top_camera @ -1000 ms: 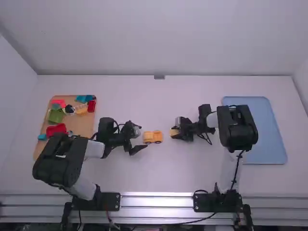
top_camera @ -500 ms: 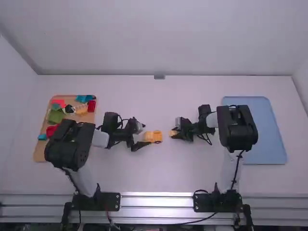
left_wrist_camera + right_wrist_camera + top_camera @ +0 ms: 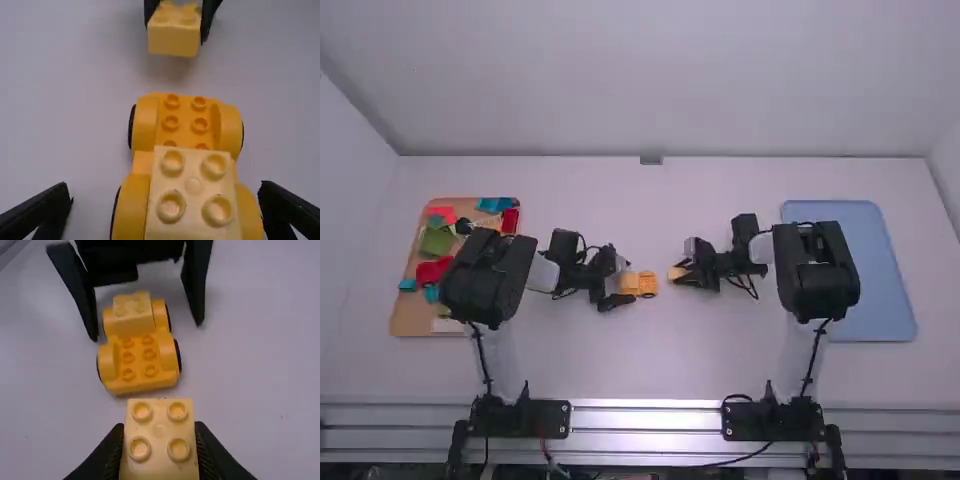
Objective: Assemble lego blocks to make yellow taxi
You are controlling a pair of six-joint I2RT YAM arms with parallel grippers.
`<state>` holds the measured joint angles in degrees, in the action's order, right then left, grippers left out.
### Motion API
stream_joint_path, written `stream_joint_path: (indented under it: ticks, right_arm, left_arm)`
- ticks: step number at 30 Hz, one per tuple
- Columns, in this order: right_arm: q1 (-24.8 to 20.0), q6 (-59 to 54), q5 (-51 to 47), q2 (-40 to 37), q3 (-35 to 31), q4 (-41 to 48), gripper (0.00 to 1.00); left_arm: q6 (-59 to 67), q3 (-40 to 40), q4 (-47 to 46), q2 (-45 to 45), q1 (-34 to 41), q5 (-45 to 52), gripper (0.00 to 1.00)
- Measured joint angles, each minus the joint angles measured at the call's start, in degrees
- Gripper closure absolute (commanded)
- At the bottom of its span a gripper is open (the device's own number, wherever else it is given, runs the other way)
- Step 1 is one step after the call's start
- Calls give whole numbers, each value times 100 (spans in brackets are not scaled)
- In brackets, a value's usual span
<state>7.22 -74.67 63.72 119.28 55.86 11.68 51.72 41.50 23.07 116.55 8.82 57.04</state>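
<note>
Left gripper (image 3: pixel 627 283), wide open and empty, straddles the toy car (image 3: pixel 185 115); right gripper (image 3: pixel 682 273), near the car, pinches a yellow block (image 3: pixel 159 445).

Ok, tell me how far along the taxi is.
Done: one yellow block sits on an end of the wheeled base. In hand: the right gripper holds another yellow block, clear of the base; the left gripper is open astride the base. Remaining: seating the held block, likely on the bare studs.
</note>
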Motion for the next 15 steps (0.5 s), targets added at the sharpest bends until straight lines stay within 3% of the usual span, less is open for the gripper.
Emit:
stream_joint_path:
  ticks: [5, 11, 15]
  right_arm:
    - [323, 131, -94, -444, 0, 57, 86]
    - [632, 457, -350, -461, 0, -146, 87]
    - [938, 651, -695, -461, 0, -184, 87]
  left_arm:
    - [466, 164, -245, 90, 92, 26, 13]
    - [629, 114, 7, 138, 264, -15, 27]
    - [651, 11, 149, 138, 289, 33, 50]
